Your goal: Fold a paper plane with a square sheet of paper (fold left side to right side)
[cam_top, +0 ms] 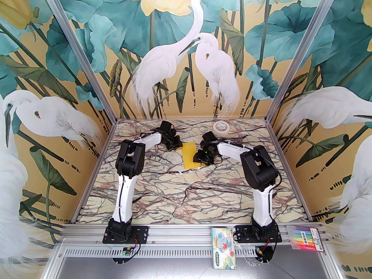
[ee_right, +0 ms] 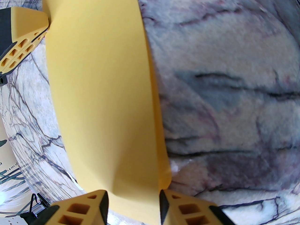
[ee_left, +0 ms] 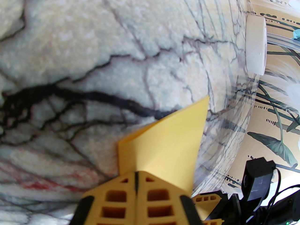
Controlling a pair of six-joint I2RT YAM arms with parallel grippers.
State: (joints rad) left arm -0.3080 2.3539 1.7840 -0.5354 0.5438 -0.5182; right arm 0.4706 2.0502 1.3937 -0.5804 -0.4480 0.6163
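Right wrist view first, nearest the arm bases: the right gripper (ee_right: 133, 197) has its fingers partway apart, astride the near end of the square sheet of paper (ee_right: 100, 97) and pinching nothing. The sheet lies on the counter (cam_top: 174, 190) on the near side of the cream tape roll (cam_top: 221, 126) and a little to its left, apart from it. One layer bows over another whose edge peeks out along one side, so the fold looks laid over but not yet creased. Closer to the tape roll, at the sheet's far left corner, the left gripper (ee_left: 136, 176) has its fingers fully closed on the paper. Thin, light and floppy, the sheet will likely slide on the smooth counter and dent under a hard pinch. Corners and edges look the safest holds, with a flat press along the fold.
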